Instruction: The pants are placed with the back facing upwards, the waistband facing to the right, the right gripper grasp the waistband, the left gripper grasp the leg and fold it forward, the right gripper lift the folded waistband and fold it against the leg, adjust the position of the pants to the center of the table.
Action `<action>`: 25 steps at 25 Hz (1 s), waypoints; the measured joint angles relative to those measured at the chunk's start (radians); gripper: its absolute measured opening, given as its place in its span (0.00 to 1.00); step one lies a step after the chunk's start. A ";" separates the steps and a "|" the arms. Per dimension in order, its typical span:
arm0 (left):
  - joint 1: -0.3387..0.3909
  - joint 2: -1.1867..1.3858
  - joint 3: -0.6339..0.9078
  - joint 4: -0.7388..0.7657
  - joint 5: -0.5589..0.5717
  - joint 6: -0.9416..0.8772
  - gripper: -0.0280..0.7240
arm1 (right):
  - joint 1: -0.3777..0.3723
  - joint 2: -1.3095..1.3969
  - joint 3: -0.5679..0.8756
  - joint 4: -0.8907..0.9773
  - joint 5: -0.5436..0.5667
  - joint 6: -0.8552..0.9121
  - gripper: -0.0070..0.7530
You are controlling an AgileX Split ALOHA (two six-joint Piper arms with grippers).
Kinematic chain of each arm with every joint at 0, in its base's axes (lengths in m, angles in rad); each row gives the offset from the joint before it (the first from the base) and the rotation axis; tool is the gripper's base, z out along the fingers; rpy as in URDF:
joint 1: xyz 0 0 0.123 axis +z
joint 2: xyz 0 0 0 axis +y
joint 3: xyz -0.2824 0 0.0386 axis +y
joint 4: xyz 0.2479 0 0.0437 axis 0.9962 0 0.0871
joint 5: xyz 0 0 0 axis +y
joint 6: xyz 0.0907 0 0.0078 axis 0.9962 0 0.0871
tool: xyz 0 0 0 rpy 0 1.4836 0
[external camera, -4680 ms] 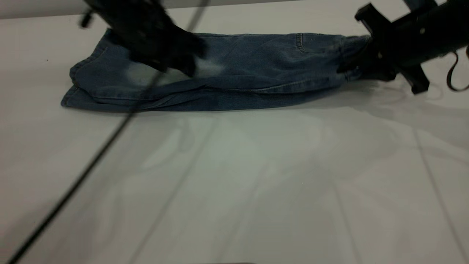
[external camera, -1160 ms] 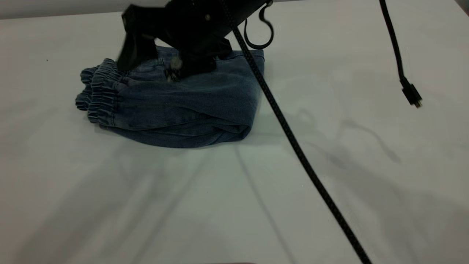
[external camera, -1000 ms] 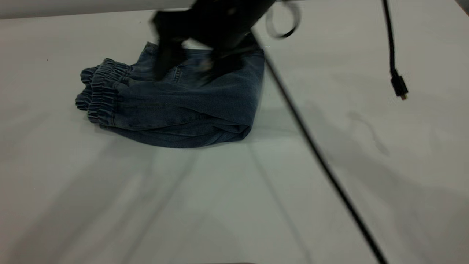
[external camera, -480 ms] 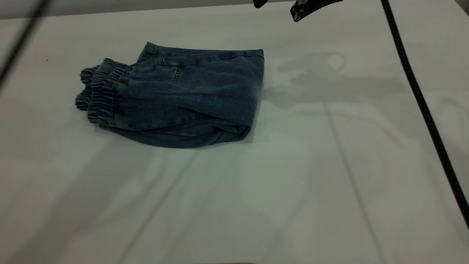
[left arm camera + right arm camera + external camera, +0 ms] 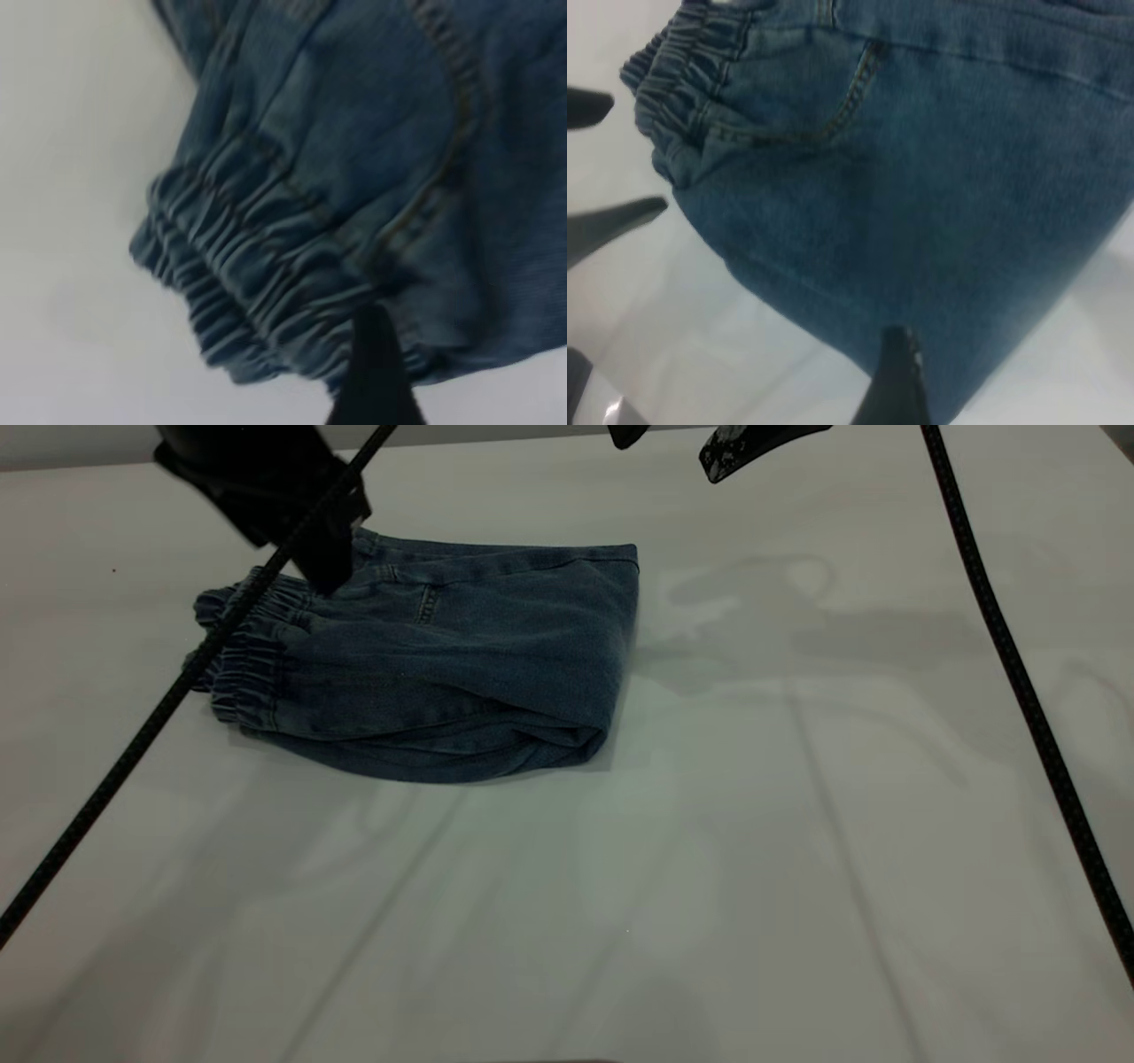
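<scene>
The pants (image 5: 461, 664) lie folded into a compact blue denim bundle on the left half of the table (image 5: 709, 868). The gathered waistband (image 5: 248, 655) lies on top at the bundle's left end, with one front pocket (image 5: 833, 97) showing. The printed leg is hidden inside the fold. My left gripper (image 5: 319, 558) hovers open over the waistband's far end and holds nothing; one finger (image 5: 372, 372) shows over the gathers (image 5: 239, 283). The right wrist view shows both its fingers apart (image 5: 602, 164). My right gripper (image 5: 678, 443) hangs open and empty, high at the far edge.
A black braided cable (image 5: 133, 753) slants across the left front, passing over the waistband. Another cable (image 5: 1019, 682) runs down the right side. Bare tabletop stretches in front of and to the right of the bundle.
The right gripper carried the waistband over onto the legs, let go and rose away to the far edge. In the last half second the left gripper came in over the waistband.
</scene>
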 joint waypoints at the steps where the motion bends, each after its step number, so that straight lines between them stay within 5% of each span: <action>1: 0.019 0.010 0.000 -0.017 0.000 0.003 0.69 | 0.000 0.000 0.000 0.000 0.006 0.000 0.72; 6: 0.115 0.034 0.000 -0.192 -0.003 0.169 0.70 | 0.000 0.000 0.000 0.000 0.016 0.000 0.72; 12: 0.129 0.095 -0.031 -0.333 -0.019 0.435 0.70 | 0.000 0.000 0.000 0.000 0.020 0.000 0.72; 25: 0.119 0.290 -0.134 -0.334 -0.037 0.449 0.67 | 0.000 0.000 -0.001 0.000 0.072 0.000 0.72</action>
